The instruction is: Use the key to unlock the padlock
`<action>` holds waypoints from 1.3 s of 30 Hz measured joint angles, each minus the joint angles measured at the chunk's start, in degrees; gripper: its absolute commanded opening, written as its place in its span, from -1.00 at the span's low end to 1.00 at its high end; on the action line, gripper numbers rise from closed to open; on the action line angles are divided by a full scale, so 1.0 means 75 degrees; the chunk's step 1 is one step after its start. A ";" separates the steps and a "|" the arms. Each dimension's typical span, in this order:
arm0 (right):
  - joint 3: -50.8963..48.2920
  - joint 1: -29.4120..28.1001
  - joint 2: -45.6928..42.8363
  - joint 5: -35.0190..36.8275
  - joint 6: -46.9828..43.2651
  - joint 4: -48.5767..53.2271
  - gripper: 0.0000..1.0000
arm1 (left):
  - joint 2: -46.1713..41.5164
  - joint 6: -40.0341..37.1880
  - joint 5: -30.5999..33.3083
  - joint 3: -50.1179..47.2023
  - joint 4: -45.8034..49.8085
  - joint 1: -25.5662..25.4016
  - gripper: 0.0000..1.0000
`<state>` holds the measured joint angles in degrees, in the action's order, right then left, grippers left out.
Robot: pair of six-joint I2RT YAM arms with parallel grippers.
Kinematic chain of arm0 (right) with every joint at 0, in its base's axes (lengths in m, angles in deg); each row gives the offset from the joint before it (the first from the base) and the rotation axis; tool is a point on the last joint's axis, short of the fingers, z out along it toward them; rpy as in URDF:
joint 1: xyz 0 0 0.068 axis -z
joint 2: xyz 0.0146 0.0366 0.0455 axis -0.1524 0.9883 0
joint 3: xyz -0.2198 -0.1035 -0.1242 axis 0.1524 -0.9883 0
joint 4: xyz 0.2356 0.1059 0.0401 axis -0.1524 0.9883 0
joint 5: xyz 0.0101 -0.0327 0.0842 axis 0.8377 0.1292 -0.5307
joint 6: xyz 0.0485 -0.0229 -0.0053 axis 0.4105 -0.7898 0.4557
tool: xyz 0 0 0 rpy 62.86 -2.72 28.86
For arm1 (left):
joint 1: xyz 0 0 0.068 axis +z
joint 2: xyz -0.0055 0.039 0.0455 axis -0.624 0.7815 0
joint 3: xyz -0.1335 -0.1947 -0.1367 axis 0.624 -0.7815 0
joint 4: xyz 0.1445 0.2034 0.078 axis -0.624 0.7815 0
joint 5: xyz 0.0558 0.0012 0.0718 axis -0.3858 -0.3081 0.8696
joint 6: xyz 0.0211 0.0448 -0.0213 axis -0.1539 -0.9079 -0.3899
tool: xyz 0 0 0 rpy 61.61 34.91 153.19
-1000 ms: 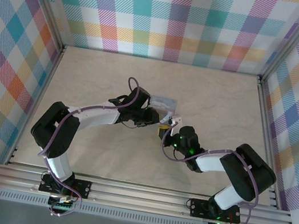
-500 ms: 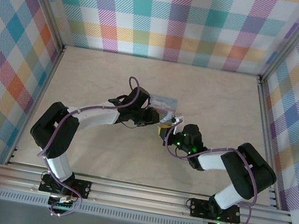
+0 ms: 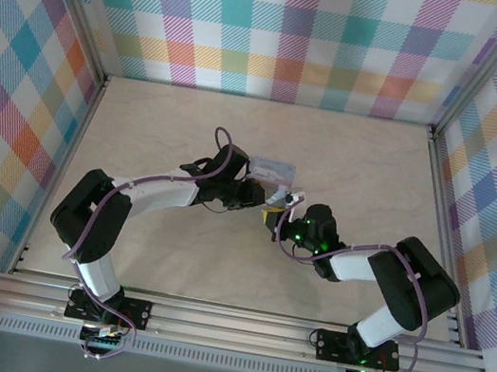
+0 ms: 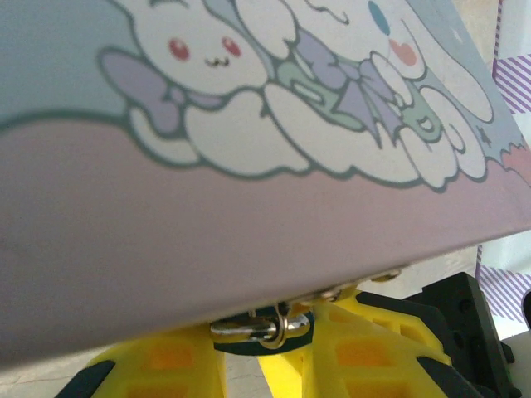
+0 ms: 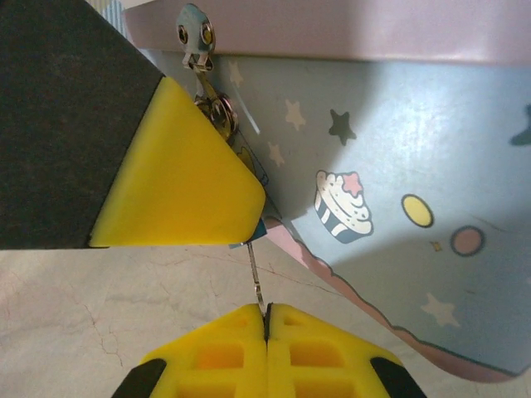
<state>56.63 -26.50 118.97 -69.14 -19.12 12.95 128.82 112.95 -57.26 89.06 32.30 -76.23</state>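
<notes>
Up close from the right wrist, the key [image 5: 255, 278] runs lengthwise away from the right gripper [image 5: 266, 319], whose closed jaws pinch it. Its far tip points at the padlock [image 4: 241, 346], gripped in the narrow jaws of the left gripper [image 4: 246, 365] mid-table, just under the tin [image 4: 249, 207]. The left wrist shows the tin's rabbit print, the right wrist its cupcake and stars

Right fingers [image 5: 332, 352] pinched together; left fingers [image 4: 373, 352] narrowly apart.

Left end effector hides most of dark blue-green padlock [image 4: 241, 347]; right end effector [image 5: 266, 313] hides head of thin metal key [image 5: 255, 278].
</notes>
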 measured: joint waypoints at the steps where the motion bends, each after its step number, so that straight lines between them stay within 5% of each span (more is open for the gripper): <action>1: 0.0006 0.0003 0.0000 0.0000 0.0000 0.0020 -1.00 | 0.0000 0.0000 0.0000 0.0000 0.0000 0.0000 -0.90; 39: 0.0236 0.0207 -0.0134 -0.0338 -0.0466 0.0595 -1.00 | 0.0003 -0.0099 -0.0137 0.0000 0.0055 0.0000 -0.91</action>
<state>58.40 -24.95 117.96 -71.67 -22.62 17.41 128.84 112.21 -58.28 89.06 32.72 -76.23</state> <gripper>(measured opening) 0.053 0.222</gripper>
